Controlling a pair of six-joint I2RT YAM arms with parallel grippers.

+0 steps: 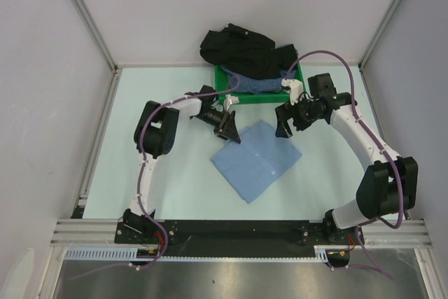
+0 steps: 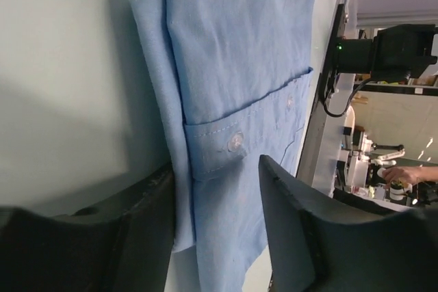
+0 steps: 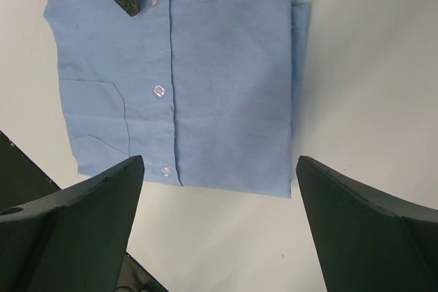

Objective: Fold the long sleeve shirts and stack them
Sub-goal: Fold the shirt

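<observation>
Folded plain light-blue cloth shirt (image 1: 255, 159) lies flat at table centre. The black shirt (image 1: 238, 47) and dark-blue checked shirt (image 1: 260, 86) sit heaped in the green plastic tray (image 1: 222, 94). Both claws are released: left gripper (image 1: 231, 133) straddles one edge, right gripper (image 1: 283, 132) hovers above. Likely risk: pinching only the top layer (not the whole stack) would drag the fold open.

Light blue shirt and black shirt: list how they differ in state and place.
The light blue shirt is folded into a flat, neat rectangle, while the black shirt is a crumpled, unfolded heap. The light blue shirt lies on the bare table between the two arms, and the black shirt is piled over the far edge of the green tray. Both are soft cloth garments.
</observation>
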